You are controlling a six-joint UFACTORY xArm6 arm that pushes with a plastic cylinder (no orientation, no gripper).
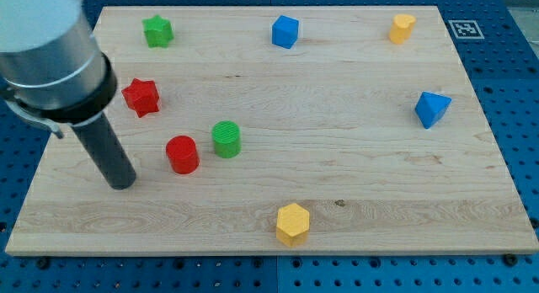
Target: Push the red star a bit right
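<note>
The red star (141,97) lies near the left edge of the table (354,192), toward the view's top, up and slightly right of my tip (122,183) and apart from it. The end effector is a bare rod holding nothing; my tip stands just left of the red cylinder (182,154), which sits beside the green cylinder (226,139).

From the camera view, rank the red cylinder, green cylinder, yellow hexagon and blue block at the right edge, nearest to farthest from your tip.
My tip sits at the view's lower left.
1. red cylinder, just right of the tip
2. green cylinder, right of the red cylinder
3. yellow hexagon, bottom centre
4. blue block, far right edge
</note>
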